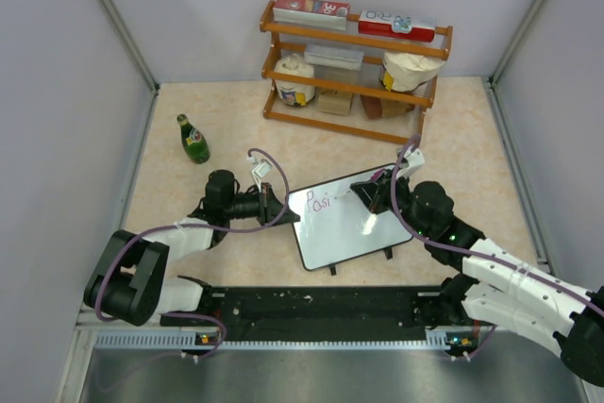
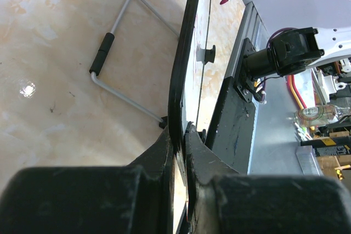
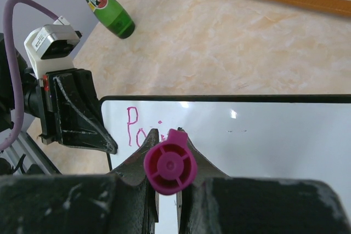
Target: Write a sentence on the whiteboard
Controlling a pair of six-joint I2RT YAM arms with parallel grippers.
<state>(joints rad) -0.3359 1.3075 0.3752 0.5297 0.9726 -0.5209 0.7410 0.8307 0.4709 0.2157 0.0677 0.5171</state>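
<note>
The whiteboard (image 1: 347,224) stands tilted on the table, white with a thin black frame. My left gripper (image 1: 276,205) is shut on its left edge; the left wrist view shows the frame (image 2: 182,80) pinched between my fingers. My right gripper (image 1: 377,197) is shut on a marker (image 3: 170,167) with a purple-pink end cap, its white barrel (image 1: 370,221) pointing down at the board. The sentence (image 1: 322,203) is only a few purple-pink letters, "Posi", near the top left; the right wrist view shows "Po" (image 3: 134,127), the rest hidden behind my fingers.
A green bottle (image 1: 193,139) stands at the back left. A wooden shelf (image 1: 354,68) with boxes and bags stands at the back. The board's wire stand (image 2: 118,58) rests on the table behind it. The black rail (image 1: 321,307) runs along the near edge.
</note>
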